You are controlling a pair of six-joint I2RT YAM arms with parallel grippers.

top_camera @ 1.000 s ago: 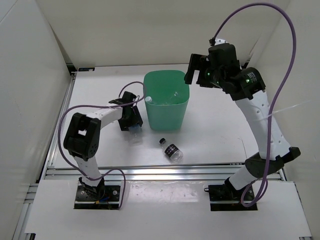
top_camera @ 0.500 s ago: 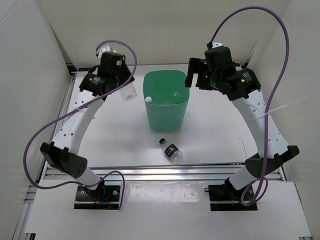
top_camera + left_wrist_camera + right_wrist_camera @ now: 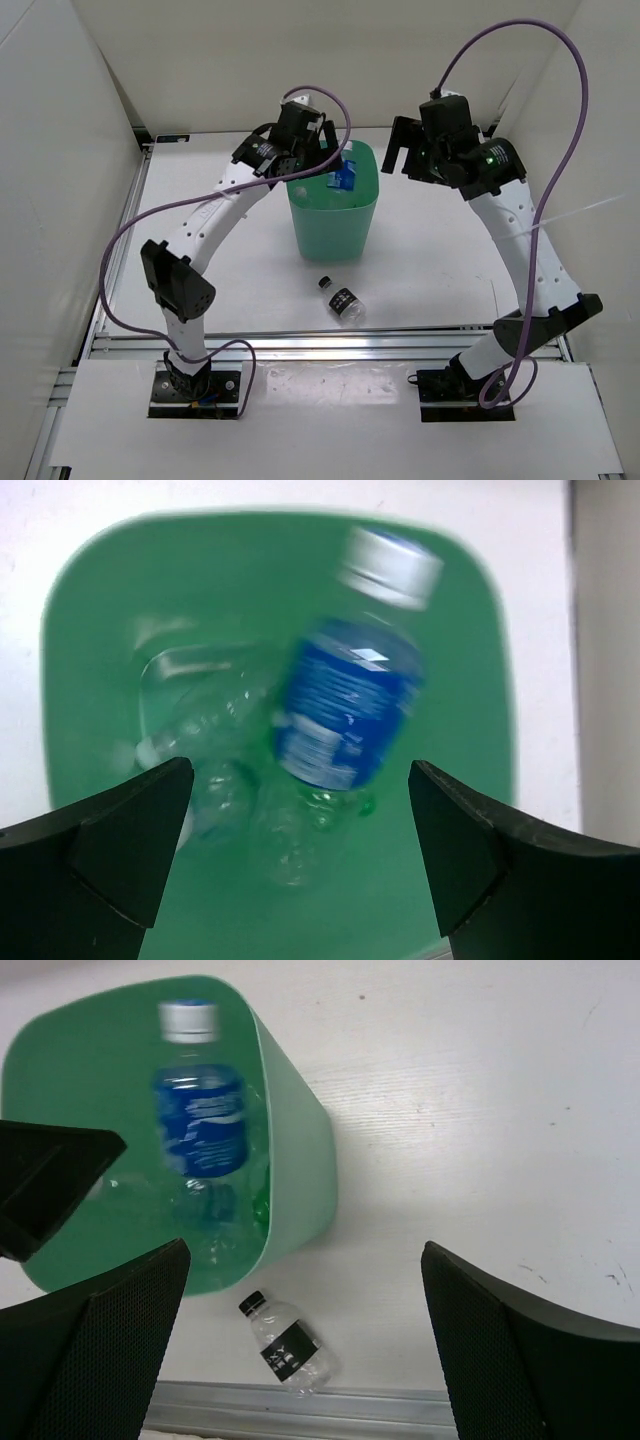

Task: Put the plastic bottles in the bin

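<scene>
The mint-green bin (image 3: 330, 228) stands mid-table. My left gripper (image 3: 318, 156) hovers over its mouth, open, and the clear bottle with the blue label (image 3: 345, 705) is loose below the jaws, blurred, inside the bin (image 3: 90, 610). Clear bottles (image 3: 205, 725) lie at the bottom. The same blue-label bottle (image 3: 200, 1125) shows in the right wrist view. A short bottle with a black cap and dark label (image 3: 343, 300) lies on the table in front of the bin, also seen as the short bottle (image 3: 285, 1348). My right gripper (image 3: 402, 150) hangs open to the right of the bin, holding nothing.
White walls close in the table on the left, back and right. A metal rail (image 3: 330, 342) runs along the near edge, just in front of the short bottle. Purple cables (image 3: 520, 20) loop above both arms.
The left arm rose from the table left of the bin, swung right over its mouth with the blue-label bottle, and opened; the bottle is loose in the bin. The right gripper shifted slightly right.
</scene>
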